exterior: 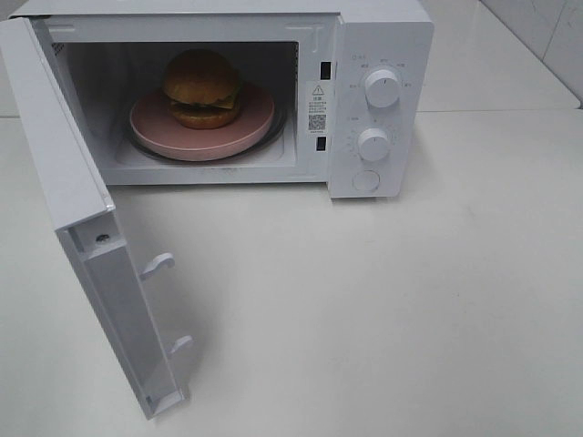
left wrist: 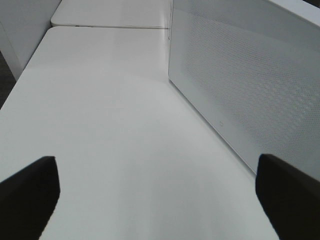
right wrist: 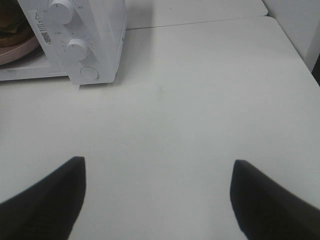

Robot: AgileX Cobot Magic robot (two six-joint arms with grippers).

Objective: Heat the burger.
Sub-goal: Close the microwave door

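The burger (exterior: 202, 87), with a glossy brown bun and dark patty, sits on a round pink plate (exterior: 255, 123) inside the open white microwave (exterior: 383, 36). The microwave door (exterior: 68, 200) stands swung out toward the front left. Neither arm shows in the exterior high view. My left gripper (left wrist: 157, 195) is open over bare table, with the door's perforated outer face (left wrist: 240, 80) beside it. My right gripper (right wrist: 157, 195) is open and empty over the table, facing the microwave's knobs (right wrist: 77, 48); the plate's edge (right wrist: 20, 50) and a bit of the burger show there.
Two round knobs (exterior: 381, 88) and a round button (exterior: 365, 180) sit on the microwave's right panel. Two latch hooks (exterior: 157, 264) stick out from the door's inner edge. White table (exterior: 383, 309) stretches in front and right of the microwave.
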